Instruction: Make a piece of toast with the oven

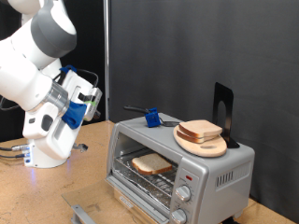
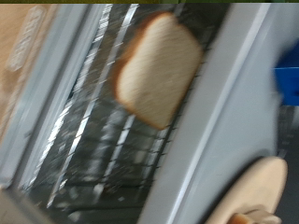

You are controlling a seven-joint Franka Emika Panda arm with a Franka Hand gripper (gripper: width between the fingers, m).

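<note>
Toast [image 1: 150, 165] is already on the wire rack inside the oven [image 1: 213, 171], door down and open; I read loading as done, closing and knobs left. Gripper is visible in the exterior view, open and empty. Oven sits on a wooden table [image 1: 28, 191], black curtain [image 1: 168, 51] behind; round board [image 1: 201, 142] with more bread on top.

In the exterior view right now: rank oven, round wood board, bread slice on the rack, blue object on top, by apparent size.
1. oven
2. round wood board
3. bread slice on the rack, in full view through the open door, smaller than the board
4. blue object
</note>
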